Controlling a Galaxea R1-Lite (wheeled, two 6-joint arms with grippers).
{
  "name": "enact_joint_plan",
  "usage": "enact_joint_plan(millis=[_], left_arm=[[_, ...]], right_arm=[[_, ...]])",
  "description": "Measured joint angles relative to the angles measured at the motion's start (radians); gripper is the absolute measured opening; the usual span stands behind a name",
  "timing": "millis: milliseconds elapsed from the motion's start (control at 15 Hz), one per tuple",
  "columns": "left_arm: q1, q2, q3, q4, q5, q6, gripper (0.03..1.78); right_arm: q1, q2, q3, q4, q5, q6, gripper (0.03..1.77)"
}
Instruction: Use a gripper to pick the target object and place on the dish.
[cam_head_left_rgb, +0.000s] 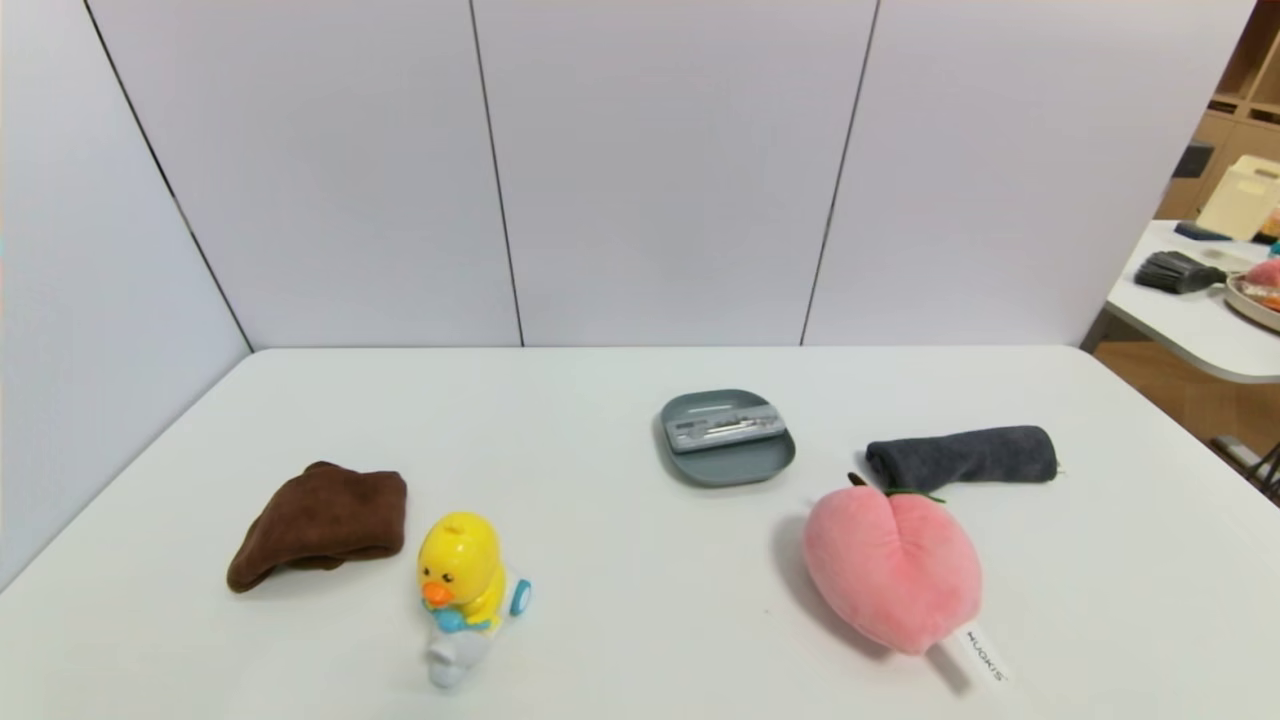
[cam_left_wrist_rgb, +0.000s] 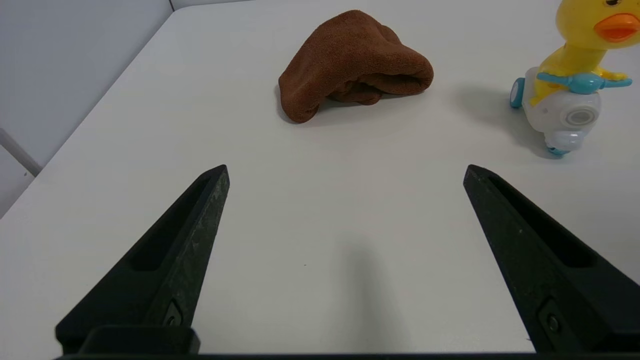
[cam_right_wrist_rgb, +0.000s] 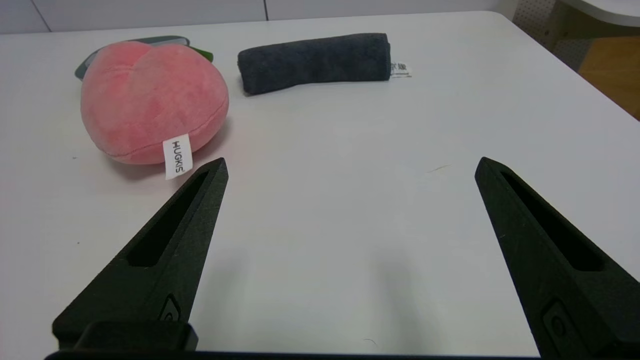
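The small silver-grey case (cam_head_left_rgb: 724, 430) lies flat on the grey-blue dish (cam_head_left_rgb: 740, 466), towards its far side, at the middle of the white table. Neither arm appears in the head view. My left gripper (cam_left_wrist_rgb: 346, 172) hangs open low over bare table at the near left, with nothing between its fingers. My right gripper (cam_right_wrist_rgb: 351, 167) is open too, over bare table at the near right. Only an edge of the dish (cam_right_wrist_rgb: 82, 67) peeks out behind the peach in the right wrist view; the case is hidden there.
A pink plush peach (cam_head_left_rgb: 892, 566) (cam_right_wrist_rgb: 150, 102) sits near the dish, with a rolled dark grey cloth (cam_head_left_rgb: 962, 456) (cam_right_wrist_rgb: 314, 62) behind it. A brown cloth (cam_head_left_rgb: 320, 520) (cam_left_wrist_rgb: 354, 64) and a yellow duck toy (cam_head_left_rgb: 464, 590) (cam_left_wrist_rgb: 575, 75) lie at the left.
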Motion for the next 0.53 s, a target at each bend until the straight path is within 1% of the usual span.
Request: enact_joint_plan(millis=[533], left_arm=[[0.0,0.0,0.0,0.0,0.0,0.0,1.69]], right_arm=[[0.0,0.0,0.0,0.0,0.0,0.0,1.71]])
